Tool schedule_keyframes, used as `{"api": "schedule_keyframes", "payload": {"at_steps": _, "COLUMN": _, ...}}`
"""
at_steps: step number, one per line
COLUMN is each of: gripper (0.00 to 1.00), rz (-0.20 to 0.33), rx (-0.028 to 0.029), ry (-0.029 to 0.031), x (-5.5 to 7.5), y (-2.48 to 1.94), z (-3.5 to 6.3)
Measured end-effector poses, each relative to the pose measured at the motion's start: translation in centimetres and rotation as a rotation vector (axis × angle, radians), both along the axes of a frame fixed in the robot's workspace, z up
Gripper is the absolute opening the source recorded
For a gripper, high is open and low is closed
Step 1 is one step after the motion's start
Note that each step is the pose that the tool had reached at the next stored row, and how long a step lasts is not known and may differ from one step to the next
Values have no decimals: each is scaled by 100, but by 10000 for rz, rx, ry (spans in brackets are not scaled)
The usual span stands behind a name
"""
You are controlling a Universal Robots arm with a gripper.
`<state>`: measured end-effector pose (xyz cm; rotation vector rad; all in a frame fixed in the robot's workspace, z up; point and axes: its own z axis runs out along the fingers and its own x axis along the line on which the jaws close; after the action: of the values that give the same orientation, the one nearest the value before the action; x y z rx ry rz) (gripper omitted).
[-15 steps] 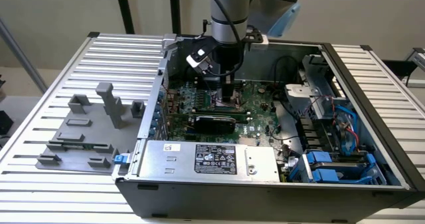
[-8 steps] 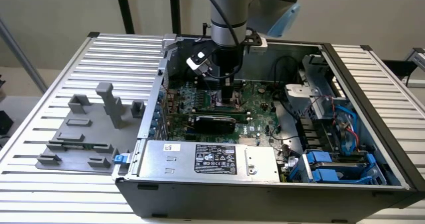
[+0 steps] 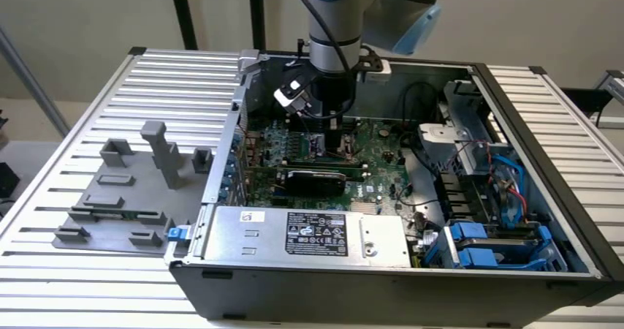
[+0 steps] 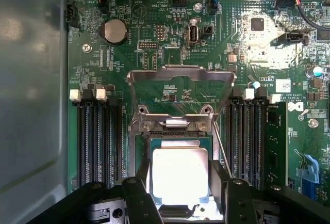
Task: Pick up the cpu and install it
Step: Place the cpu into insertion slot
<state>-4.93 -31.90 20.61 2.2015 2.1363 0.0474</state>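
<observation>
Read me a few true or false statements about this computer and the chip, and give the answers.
1. The socket's metal cover is flipped open. True.
2. The chip lies on the slatted table. False: it is at the socket on the green board, right by the claw.
3. A round battery sits on the board. True.
4. The computer case is closed. False: it is open, and the arm reaches into it.
</observation>
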Motion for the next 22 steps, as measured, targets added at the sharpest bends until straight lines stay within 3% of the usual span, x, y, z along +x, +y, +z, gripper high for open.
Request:
{"api": "schedule_keyframes", "payload": {"at_steps": 10, "gripper": 55, "rz": 1, "rx": -133, "ry": 2, "x": 0, "y": 38, "z": -41}}
{"api": "schedule_keyframes", "payload": {"at_steps": 22, "gripper": 55, "rz": 1, "rx": -136, "ry": 45, "x": 0, "y": 41, "z": -56}}
